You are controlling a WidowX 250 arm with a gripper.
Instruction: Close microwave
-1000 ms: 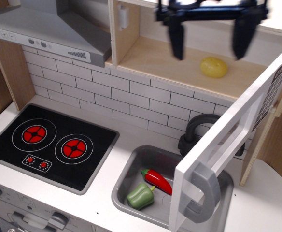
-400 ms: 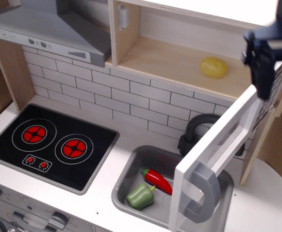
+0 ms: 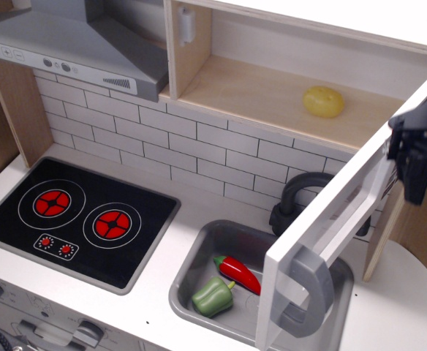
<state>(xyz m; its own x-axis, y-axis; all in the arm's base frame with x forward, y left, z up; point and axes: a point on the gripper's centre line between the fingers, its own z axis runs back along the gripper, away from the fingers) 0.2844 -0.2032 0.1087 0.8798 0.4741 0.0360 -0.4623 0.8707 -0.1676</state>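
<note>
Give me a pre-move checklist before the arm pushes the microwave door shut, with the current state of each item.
1. Door open and reachable: ok, it swings wide over the sink.
2. Yellow item sits well inside the microwave, clear of the door's path: ok.
3. Claw on the outer side of the door, near its hinge end: ok.
4. Claw touching the door: cannot tell.
5. Claw open or shut: cannot tell, it is cut off at the frame edge.
6. Handle free: ok.
</note>
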